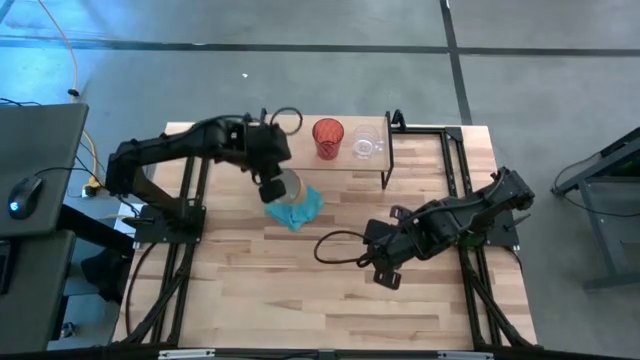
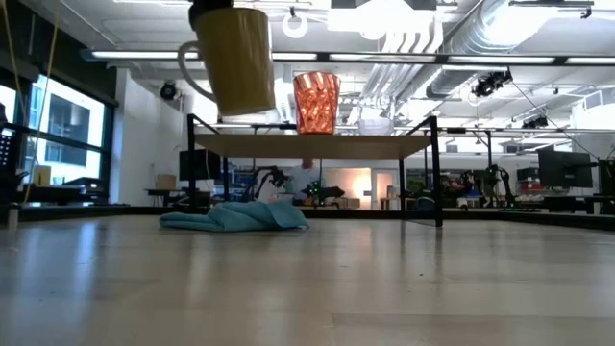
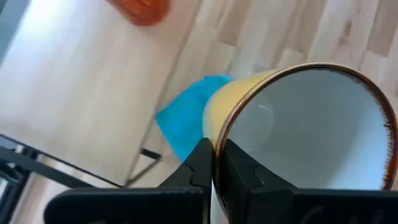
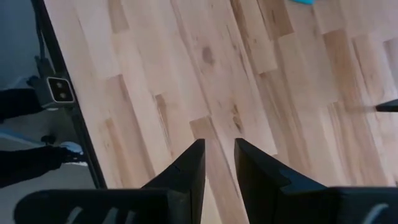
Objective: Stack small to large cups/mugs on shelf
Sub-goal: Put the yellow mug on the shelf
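The cream-yellow mug [image 2: 235, 58] hangs in my left gripper [image 3: 216, 163], lifted above the teal cloth [image 1: 298, 208], in front of the shelf's left part. It also shows in the high view [image 1: 285, 187] and the left wrist view [image 3: 298, 130]. The red tumbler [image 1: 328, 137] and the small clear glass cup [image 1: 366, 143] stand side by side on the shelf board. My right gripper [image 4: 219, 163] hovers over bare table at the right [image 1: 385, 270], its fingers slightly apart and empty. My left gripper pinches the mug's rim wall [image 3: 214, 134], one finger inside the mug and one outside. The fingers come from above, pointing down. The mug hangs lifted clear of the table, slightly tilted, its handle [image 2: 192, 67] toward the left in the low view.
The teal cloth [image 2: 235, 216] lies crumpled on the table below the mug, in front of the shelf. The shelf's black legs [image 2: 437, 173] stand at its ends. Black frame rails run along the table's left and right sides [image 1: 190, 250].
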Robot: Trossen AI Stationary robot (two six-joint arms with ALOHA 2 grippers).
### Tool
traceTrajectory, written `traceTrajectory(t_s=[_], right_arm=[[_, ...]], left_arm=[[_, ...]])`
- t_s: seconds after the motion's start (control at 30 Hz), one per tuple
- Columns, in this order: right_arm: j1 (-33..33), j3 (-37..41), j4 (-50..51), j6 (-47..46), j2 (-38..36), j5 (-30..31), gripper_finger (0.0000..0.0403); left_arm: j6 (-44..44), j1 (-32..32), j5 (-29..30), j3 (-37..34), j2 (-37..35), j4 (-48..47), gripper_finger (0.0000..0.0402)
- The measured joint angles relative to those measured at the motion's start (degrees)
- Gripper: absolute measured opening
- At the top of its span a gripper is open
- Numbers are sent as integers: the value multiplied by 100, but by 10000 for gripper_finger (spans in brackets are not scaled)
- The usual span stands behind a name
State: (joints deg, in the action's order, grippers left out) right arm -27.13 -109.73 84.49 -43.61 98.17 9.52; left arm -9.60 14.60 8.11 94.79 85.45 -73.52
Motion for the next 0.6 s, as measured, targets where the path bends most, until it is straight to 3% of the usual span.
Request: traceTrajectory(t_s=[0.37,0.6], right_arm=[[-64,0,-296,-162,4,2,79],[-68,0,-294,-269,11,13,79]], left_arm=[[694,1070,-144,620,281,-43,2],[1120,1480,-174,1542,959,-207,2]])
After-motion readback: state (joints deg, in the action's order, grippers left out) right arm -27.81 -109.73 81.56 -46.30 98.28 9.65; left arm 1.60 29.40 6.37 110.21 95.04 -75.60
